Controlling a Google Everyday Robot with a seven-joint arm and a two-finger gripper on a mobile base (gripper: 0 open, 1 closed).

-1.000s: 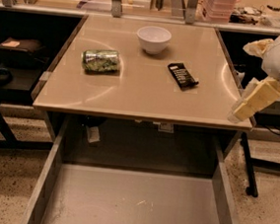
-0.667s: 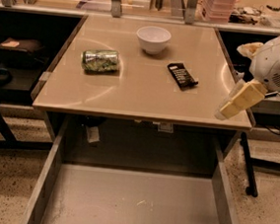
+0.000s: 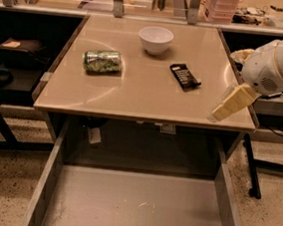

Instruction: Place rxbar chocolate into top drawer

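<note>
The rxbar chocolate (image 3: 184, 75), a flat black bar with white print, lies on the tan table (image 3: 133, 96), right of centre. The top drawer (image 3: 132, 204) is pulled out below the table's front edge, grey and scuffed, with nothing in it. My gripper (image 3: 222, 110) hangs over the table's right front corner, pointing down and to the left. It is to the right of the bar and nearer the front, apart from it, and holds nothing that I can see.
A white bowl (image 3: 155, 39) stands at the back middle of the table. A green patterned can (image 3: 102, 61) lies on its side at the left. Dark chairs and shelves flank the table, and cluttered benches stand behind it.
My arm and gripper have moved left, from beside the table's right edge to over its right front corner. The bar, can, bowl and drawer have not moved.
</note>
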